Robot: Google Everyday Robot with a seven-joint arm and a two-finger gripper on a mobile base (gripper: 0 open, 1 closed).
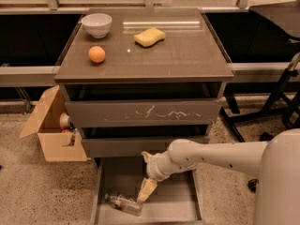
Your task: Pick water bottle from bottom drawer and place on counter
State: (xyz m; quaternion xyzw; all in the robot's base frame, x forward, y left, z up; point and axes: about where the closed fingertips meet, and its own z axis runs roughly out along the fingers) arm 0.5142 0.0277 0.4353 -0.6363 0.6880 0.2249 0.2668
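The water bottle (123, 204) lies on its side on the grey floor of the open bottom drawer (173, 205), near its front left, cap pointing left. My gripper (146, 191) hangs over the drawer from the white arm that comes in from the right. Its cream fingertips (146, 190) point down and sit just right of and slightly above the bottle's right end. The counter (178, 55) is the glossy grey-brown top of the cabinet, above the scratched-front drawer (145, 112) and the middle drawer (122, 146).
On the counter stand a white bowl (97, 24), an orange (96, 54) and a yellow sponge (149, 36). An open cardboard box (51, 130) sits on the floor left of the cabinet. A black stand's legs (281, 97) are at the right.
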